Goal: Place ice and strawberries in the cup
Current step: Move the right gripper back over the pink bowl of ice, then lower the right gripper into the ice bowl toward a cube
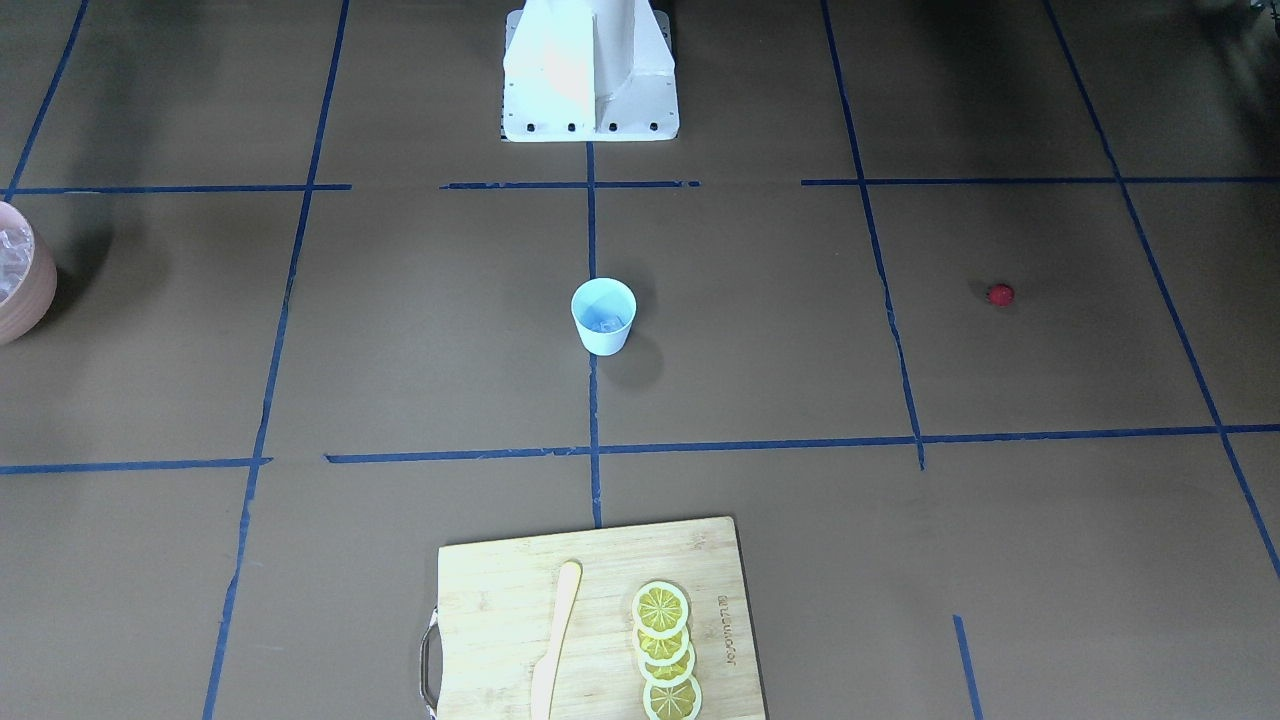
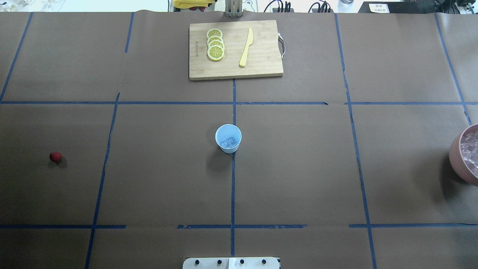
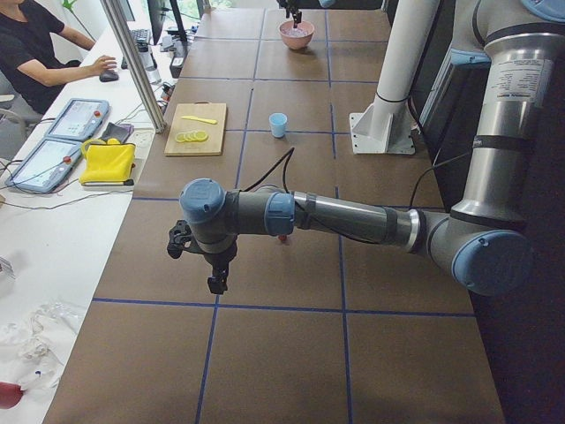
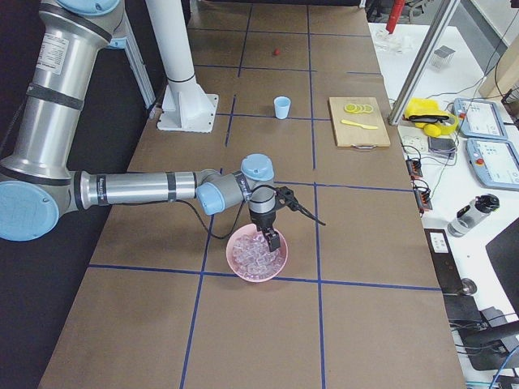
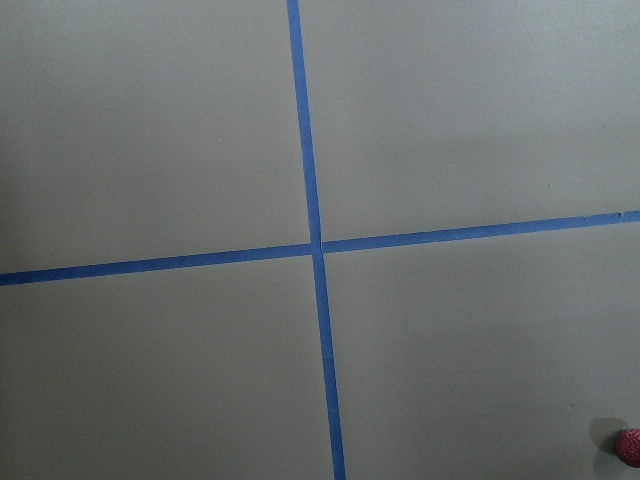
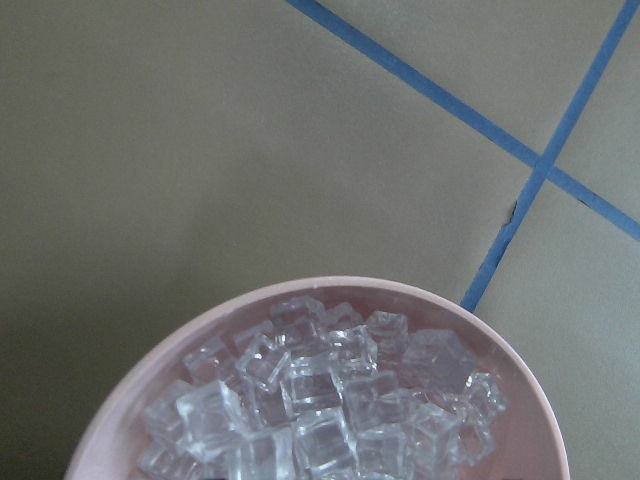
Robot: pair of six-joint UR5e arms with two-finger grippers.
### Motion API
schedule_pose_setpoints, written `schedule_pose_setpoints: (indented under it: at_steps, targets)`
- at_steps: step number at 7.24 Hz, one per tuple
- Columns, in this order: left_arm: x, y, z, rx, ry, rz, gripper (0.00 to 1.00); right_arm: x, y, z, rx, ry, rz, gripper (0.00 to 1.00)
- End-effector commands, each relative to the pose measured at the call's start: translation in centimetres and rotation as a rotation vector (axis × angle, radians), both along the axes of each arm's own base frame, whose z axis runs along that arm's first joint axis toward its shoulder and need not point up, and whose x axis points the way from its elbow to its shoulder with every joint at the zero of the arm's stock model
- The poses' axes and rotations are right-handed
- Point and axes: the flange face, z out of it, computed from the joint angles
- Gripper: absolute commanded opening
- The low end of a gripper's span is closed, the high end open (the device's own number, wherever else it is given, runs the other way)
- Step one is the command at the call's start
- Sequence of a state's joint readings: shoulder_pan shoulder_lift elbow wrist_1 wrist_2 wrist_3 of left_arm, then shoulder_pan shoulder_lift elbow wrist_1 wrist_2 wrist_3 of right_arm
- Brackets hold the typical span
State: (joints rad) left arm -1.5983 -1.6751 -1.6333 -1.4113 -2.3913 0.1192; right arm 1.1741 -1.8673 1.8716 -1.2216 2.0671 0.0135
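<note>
The pale blue cup [image 2: 228, 138] stands upright at the table's middle with a few ice cubes [image 2: 229, 142] in its bottom. Far to the robot's left, one dark-red strawberry [image 2: 55, 157] lies alone; the left wrist view catches it at its lower right corner [image 5: 629, 445]. My left gripper [image 3: 216, 281] hangs over the table near that berry, and I cannot tell whether it is open or shut. My right gripper [image 4: 273, 241] dips into the pink bowl [image 4: 243, 271] full of ice [image 6: 320, 390]; it is open.
A wooden cutting board [image 2: 261, 67] at the far side carries lemon slices [image 2: 215, 45] and a yellow knife [image 2: 246, 48]. The pink bowl [image 2: 457, 157] sits at the table's right edge. Blue tape lines cross the brown tabletop. A person sits at a side desk.
</note>
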Motion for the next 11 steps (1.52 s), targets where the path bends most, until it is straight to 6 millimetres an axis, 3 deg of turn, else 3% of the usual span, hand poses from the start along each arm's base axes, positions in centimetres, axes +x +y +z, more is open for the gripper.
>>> schedule_pose_setpoints:
  at_steps: [1,8,11]
  targets:
    - [0.0,0.0,0.1,-0.001,-0.001,0.000,1.00,0.1,0.1,1.0,-0.011,0.010,-0.007,0.87]
    - [0.0,0.1,0.2,-0.004,-0.001,0.000,1.00,0.7,1.4,3.4,-0.029,0.044,-0.073,0.66]
    - [0.0,0.1,0.2,-0.002,-0.001,0.000,1.00,-0.2,0.8,4.3,-0.040,0.050,-0.088,0.65]
